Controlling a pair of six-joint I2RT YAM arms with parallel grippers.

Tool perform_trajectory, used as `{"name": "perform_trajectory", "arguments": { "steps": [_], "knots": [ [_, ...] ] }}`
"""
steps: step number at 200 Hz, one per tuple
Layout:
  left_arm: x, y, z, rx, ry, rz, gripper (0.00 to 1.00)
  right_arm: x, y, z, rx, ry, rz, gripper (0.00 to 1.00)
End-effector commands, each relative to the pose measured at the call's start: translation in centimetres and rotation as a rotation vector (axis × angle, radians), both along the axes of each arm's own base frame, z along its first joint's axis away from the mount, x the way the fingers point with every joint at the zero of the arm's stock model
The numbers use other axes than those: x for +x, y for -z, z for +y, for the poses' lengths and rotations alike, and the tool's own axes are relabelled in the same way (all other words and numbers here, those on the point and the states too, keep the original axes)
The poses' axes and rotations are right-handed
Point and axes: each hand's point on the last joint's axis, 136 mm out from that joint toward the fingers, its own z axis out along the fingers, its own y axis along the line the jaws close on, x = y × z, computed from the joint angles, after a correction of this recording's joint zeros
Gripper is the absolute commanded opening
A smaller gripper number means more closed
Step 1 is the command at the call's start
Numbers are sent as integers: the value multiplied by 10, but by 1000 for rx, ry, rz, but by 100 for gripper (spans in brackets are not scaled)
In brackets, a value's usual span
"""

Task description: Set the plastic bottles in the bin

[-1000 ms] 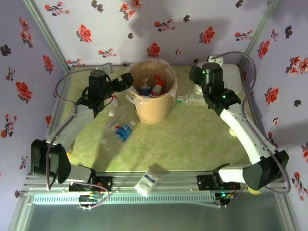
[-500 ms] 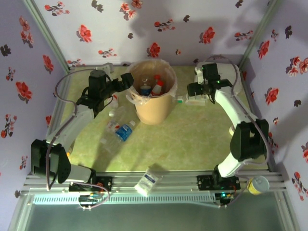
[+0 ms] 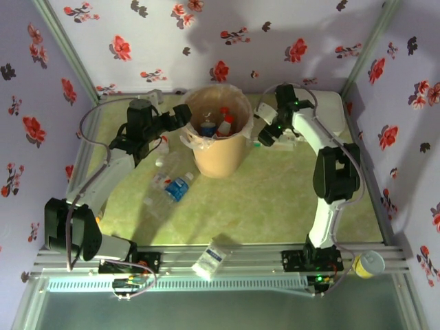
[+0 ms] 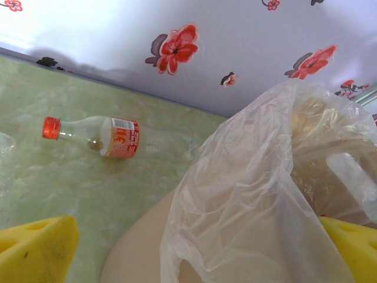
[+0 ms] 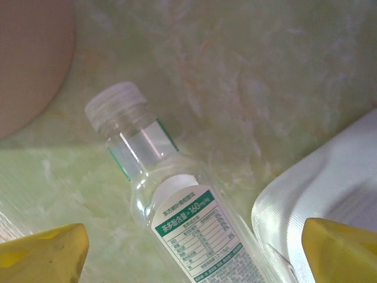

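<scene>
1. Currently the bin stands at the far middle of the table. A clear bag lines it and folds over its rim.
2. At least three bottles sit inside the bin: a blue-labelled bottle and, just right of it, two red-capped bottles.
3. The left gripper hovers at the left rim of the bin. Its yellow fingertips are spread wide and grasp nothing. In the left wrist view, the bag edge and the tan bin wall lie between them.
4. A red-labelled bottle with a red cap lies on its side on the table, apart from the bin.
5. A second blue-labelled bottle lies on the table left of and nearer than the bin. A clear bottle lies just beyond it, closer to the bin's left side.
6. The right gripper is just right of the bin and points down at the table. Its fingers are spread wide and released.
7. A pale-capped bottle with a white-and-green label lies on its side between the right fingertips, touched by neither. Its cap points toward the bin.
8. A white box lies just beside this bottle, on the side away from the bin.
</scene>
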Motion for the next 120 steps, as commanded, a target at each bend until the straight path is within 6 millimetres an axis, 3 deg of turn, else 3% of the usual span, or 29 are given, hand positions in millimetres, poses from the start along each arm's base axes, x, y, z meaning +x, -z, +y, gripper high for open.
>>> {"name": "perform_trajectory", "arguments": {
  "steps": [1,26,60,120],
  "knots": [
    [-2,-3,-1,18,19,5,99,-15,4,7,-10,-167,54,95],
    [-1,-4,1,20,15,2,99,-14,6,19,50,-196,95,94],
    [1,-4,2,20,13,3,99,-10,30,24,17,-211,146,94],
    [1,-3,2,8,10,4,99,4,49,37,23,-201,168,94]
  ]
}}
